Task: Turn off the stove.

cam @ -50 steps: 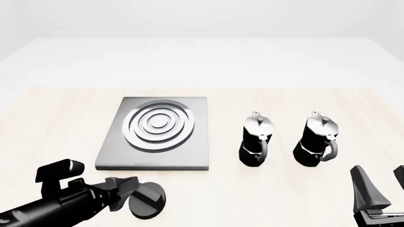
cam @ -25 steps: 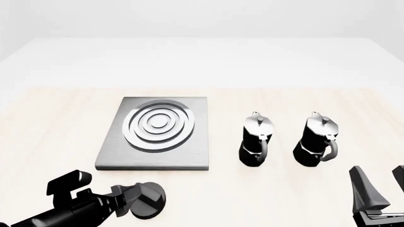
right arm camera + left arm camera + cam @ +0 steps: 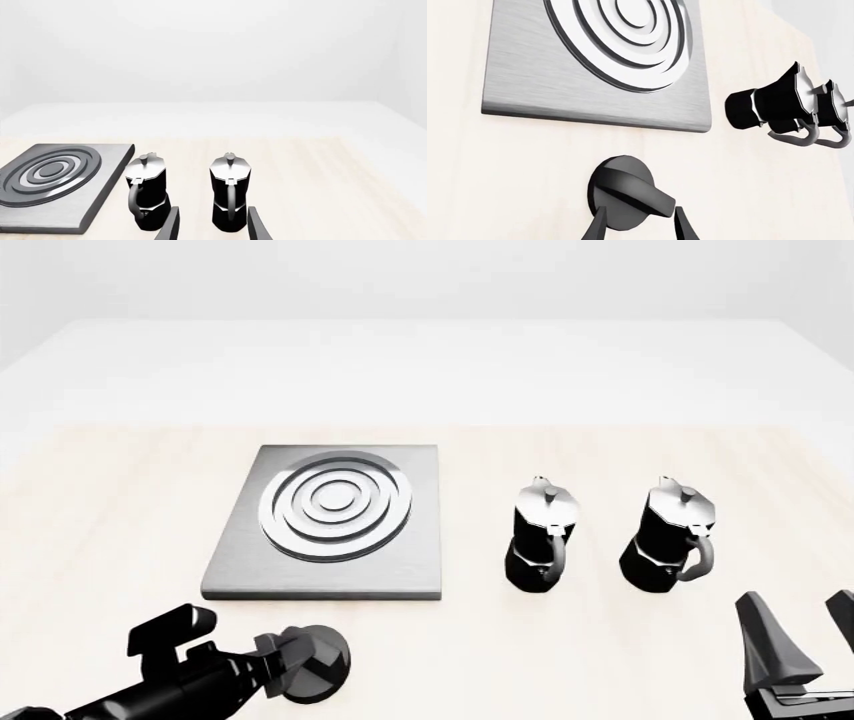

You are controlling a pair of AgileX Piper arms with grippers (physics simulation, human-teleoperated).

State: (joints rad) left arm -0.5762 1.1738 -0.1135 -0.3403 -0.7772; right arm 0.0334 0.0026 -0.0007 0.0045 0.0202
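The stove (image 3: 247, 550) is a flat grey metal plate with silver burner rings, left of the table's centre; it also shows in the left wrist view (image 3: 534, 75) and the right wrist view (image 3: 100, 185). Its round black knob (image 3: 328, 666) lies on the table in front of the plate. In the left wrist view the knob (image 3: 620, 180) has its raised bar between my two fingers. My left gripper (image 3: 286, 668) (image 3: 640, 212) is open around that bar. My right gripper (image 3: 805, 628) (image 3: 213, 214) is open and empty at the front right.
Two black-and-silver moka pots (image 3: 541, 540) (image 3: 667, 540) stand upright side by side right of the stove, just ahead of the right gripper. They also show in the right wrist view (image 3: 148, 195) (image 3: 230, 192).
My left arm has slid to the right, bringing its fingers up against the knob and around its bar. The right arm, the stove and the pots have not moved.
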